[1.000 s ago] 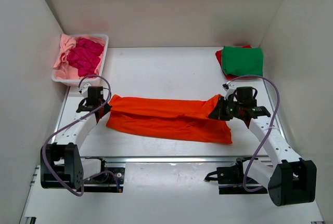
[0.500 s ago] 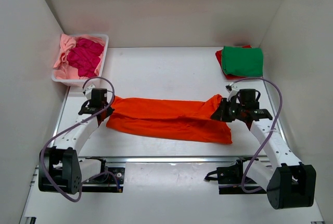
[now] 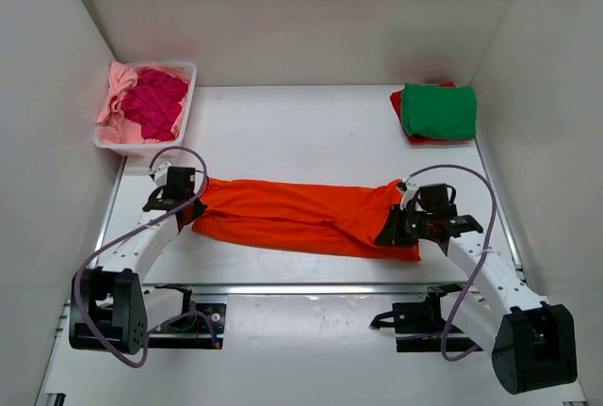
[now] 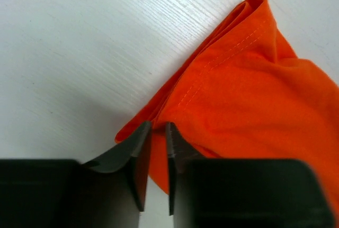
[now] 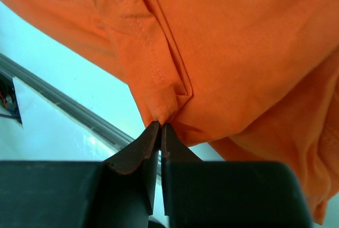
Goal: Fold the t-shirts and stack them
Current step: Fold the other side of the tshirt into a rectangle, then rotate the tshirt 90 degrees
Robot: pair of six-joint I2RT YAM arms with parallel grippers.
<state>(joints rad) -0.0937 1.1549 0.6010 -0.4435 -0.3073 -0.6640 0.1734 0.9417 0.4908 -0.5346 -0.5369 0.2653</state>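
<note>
Orange t-shirt laid out as a long band in the lower middle of the overhead frame.
It lies flat on the table. At its right end my right claw is opening at a fold of hem, jaws slightly parted. At the left corner my left claw stands released, parted by a narrow slit, tips at the cloth's edge, bare table showing through the gap.

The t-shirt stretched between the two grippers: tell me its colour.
The t-shirt is bright orange, clearest in the top external view.
</note>
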